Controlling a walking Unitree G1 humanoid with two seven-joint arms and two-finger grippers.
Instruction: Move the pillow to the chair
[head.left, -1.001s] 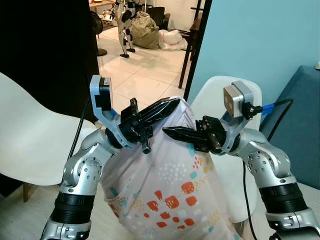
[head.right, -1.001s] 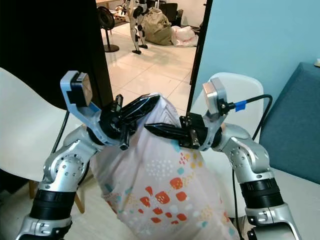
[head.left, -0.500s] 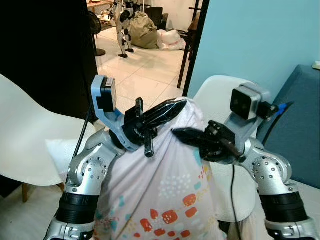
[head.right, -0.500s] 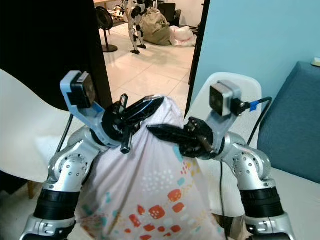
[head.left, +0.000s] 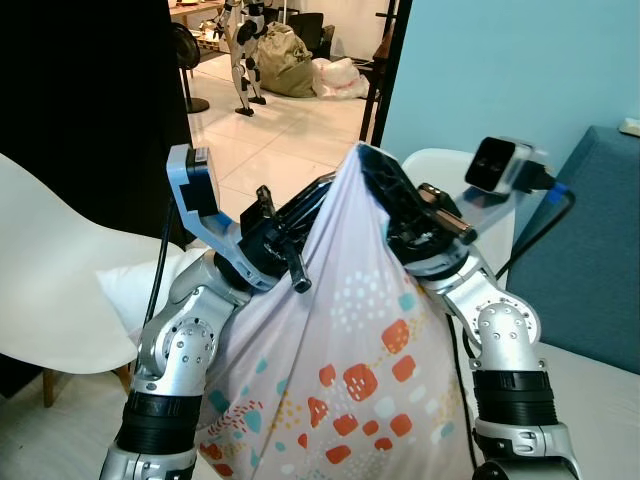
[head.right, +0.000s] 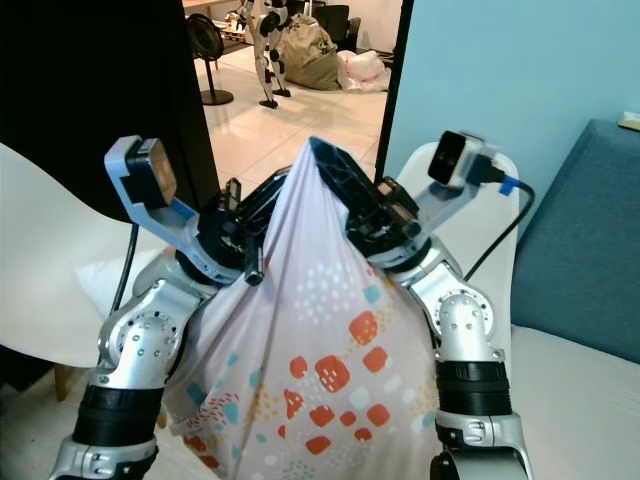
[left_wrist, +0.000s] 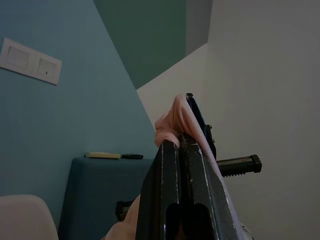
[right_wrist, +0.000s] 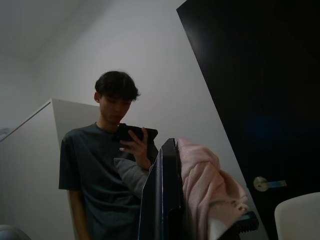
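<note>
Pillow (head.left: 350, 370) hangs soft and light in front of the chair (head.left: 445, 170), top corner pinched tight by left gripper (head.left: 322, 200) and right gripper (head.left: 385, 185).

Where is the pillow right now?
In the left eye view the pillow hangs centre frame, its top pinched between the left pincer and right pincer, before the white chair.

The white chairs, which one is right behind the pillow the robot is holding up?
The white chair on the robot's right, against the blue wall beside the blue sofa; the other chair stands off to the left of the pillow.
</note>
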